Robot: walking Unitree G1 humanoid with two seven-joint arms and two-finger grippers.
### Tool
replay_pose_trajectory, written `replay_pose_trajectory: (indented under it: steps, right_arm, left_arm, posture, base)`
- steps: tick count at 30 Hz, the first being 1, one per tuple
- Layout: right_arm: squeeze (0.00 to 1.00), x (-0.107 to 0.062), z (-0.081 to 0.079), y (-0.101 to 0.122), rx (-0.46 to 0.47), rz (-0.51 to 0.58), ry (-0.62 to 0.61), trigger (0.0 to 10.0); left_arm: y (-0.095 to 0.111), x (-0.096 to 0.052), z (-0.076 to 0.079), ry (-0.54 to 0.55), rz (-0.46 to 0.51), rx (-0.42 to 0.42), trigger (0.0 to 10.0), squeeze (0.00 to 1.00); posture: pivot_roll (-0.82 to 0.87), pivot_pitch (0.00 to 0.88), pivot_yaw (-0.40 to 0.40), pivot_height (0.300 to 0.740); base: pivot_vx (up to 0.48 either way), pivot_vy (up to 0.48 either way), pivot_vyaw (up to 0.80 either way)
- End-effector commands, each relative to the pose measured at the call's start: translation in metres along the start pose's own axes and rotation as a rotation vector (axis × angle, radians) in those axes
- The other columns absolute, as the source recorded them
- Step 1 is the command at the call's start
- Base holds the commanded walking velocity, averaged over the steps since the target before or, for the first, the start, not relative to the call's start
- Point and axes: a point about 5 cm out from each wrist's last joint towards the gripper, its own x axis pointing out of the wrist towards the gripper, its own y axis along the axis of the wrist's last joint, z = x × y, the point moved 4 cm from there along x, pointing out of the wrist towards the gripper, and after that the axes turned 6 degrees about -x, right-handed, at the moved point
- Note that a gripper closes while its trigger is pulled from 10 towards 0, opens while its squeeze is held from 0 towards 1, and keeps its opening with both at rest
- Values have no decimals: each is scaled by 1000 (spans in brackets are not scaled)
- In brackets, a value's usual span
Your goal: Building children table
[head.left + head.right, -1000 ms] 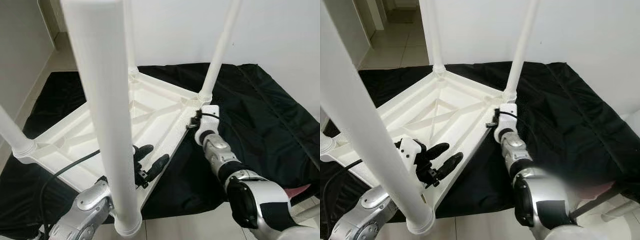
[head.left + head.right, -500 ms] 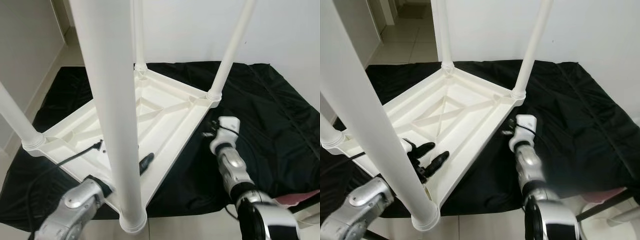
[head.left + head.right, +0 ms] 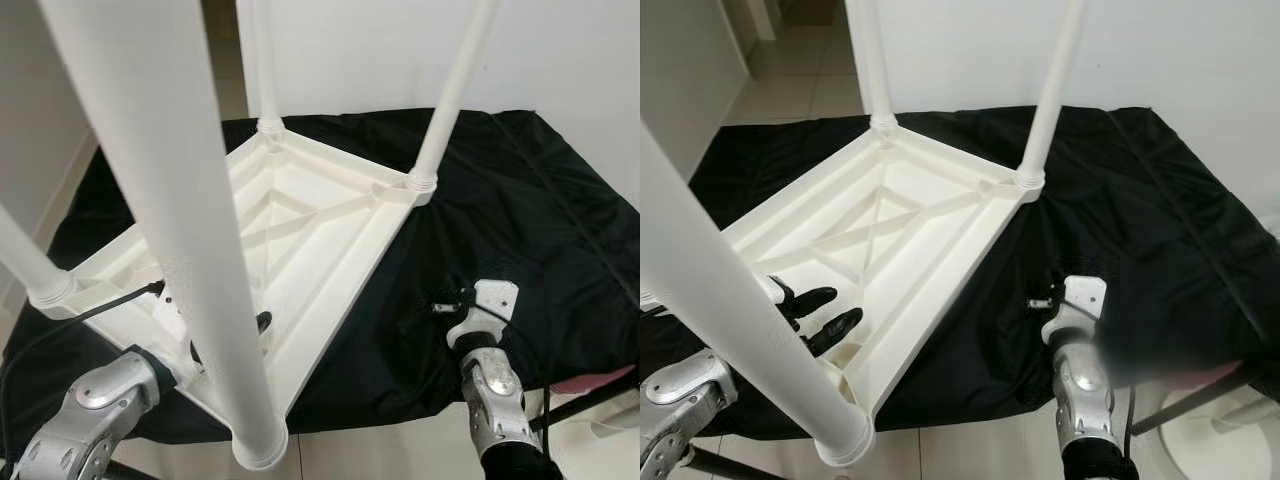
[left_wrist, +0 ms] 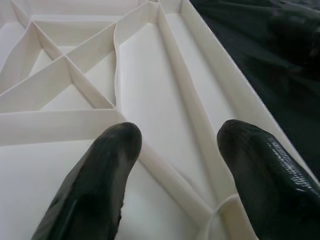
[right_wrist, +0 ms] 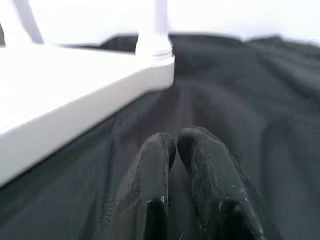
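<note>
We are withdrawing right end effector (image 5: 172,145), fingers together, from table (image 3: 940,215) corner onto black cloth (image 3: 1160,200). Left end effector (image 4: 177,145), fingers apart, is hovering over inverted underside. All four legs are standing fitted; assembly appearing near complete.

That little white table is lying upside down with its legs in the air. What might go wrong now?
The left gripper hovers open inside the upturned table, close to the near leg; a bump might tip or shift it. The black sheet under the table looks loose, so the table may slide. The right gripper, shut, steadies nothing.
</note>
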Motion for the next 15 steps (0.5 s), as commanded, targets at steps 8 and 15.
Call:
replay_pose_trajectory:
  steps: [8, 15]
  right_arm:
    - [0, -8, 4, -3, -22, -41, 24, 10000]
    - [0, -8, 7, 5, -29, -52, 35, 10000]
  left_arm:
    - [-11, -15, -5, -110, -88, 20, 10000, 1000]
    - [-21, -35, -2, -218, -203, 73, 10000, 0]
  posture:
    - [7, 93, 6, 740]
    - [16, 86, 6, 740]
  base:
    - [0, 0, 0]
    - [0, 0, 0]
